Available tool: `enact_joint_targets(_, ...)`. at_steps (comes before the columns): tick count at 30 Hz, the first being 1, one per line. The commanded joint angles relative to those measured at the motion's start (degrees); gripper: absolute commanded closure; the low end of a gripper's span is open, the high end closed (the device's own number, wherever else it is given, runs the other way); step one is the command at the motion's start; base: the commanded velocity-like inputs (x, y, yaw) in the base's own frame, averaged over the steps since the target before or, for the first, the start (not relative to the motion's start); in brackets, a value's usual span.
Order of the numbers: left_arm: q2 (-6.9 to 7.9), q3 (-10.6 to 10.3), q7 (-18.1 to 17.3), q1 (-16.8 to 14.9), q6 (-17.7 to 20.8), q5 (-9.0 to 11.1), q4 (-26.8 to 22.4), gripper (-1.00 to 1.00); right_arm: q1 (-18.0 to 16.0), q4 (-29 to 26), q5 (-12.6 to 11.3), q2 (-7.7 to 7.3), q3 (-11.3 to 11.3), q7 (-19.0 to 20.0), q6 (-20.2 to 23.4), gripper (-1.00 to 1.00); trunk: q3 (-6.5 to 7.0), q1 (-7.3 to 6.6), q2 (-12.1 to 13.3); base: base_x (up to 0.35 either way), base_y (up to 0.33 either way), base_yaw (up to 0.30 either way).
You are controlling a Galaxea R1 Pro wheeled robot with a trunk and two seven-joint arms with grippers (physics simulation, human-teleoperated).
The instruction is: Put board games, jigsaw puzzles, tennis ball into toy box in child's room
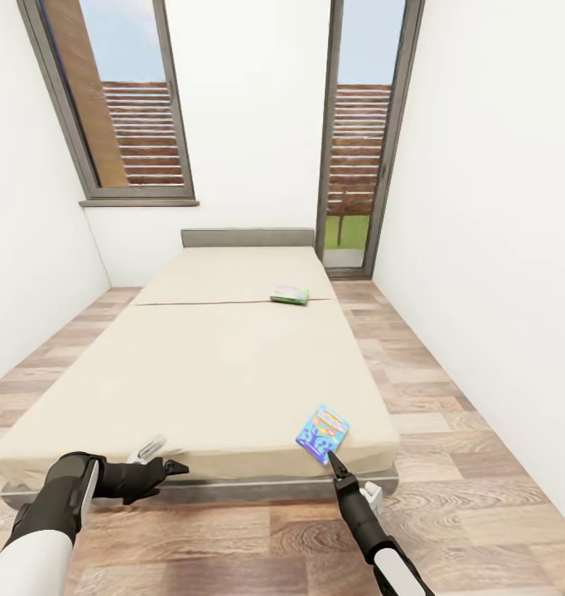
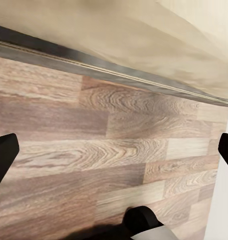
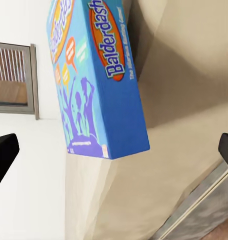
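A blue "Balderdash" board game lies at the front right corner of the beige bed. My right gripper hovers just in front of it, open, its black fingers spread wide. In the right wrist view the blue box stands close ahead of that gripper, apart from both fingers. A second board game, green and white, lies farther up the bed near the right edge. My left gripper is open and empty at the bed's front edge, over the wood floor.
The bed's grey frame runs along the floor just ahead of the left gripper. White walls close in on both sides, with tall grey-framed windows behind the headboard. Floor strips run along each side of the bed.
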Motion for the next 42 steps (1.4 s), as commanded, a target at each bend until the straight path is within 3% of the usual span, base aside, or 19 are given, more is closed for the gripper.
enact_joint_targets(1,-0.06,0.19,-0.61,-0.06,0.26,-0.6,-0.03,-1.0,-0.04,0.05,-0.35,0.04,-0.2,0.27,0.28,-1.0,-0.05,0.0,-0.02,0.027,0.051,0.0)
enact_joint_targets(11,-0.05,0.39,-0.66,-0.06,0.43,-0.6,-0.03,-1.0,-0.03,0.05,-0.35,-0.01,-0.2,0.21,0.29,-1.0,-0.05,0.0,-0.02,0.009,0.016,0.0)
enact_joint_targets(17,-0.03,0.42,-0.67,-0.06,0.46,-0.6,-0.03,-1.0,-0.03,0.05,-0.35,0.01,-0.2,0.2,0.29,-1.0,-1.13,1.31,-2.43,0.001,0.002,0.0)
enact_joint_targets(42,-0.03,0.43,-0.67,-0.06,0.47,-0.6,-0.03,-1.0,-0.12,0.05,-0.35,0.05,-0.2,0.2,0.29,-1.0,-1.13,1.31,-2.43,0.0,0.003,0.0)
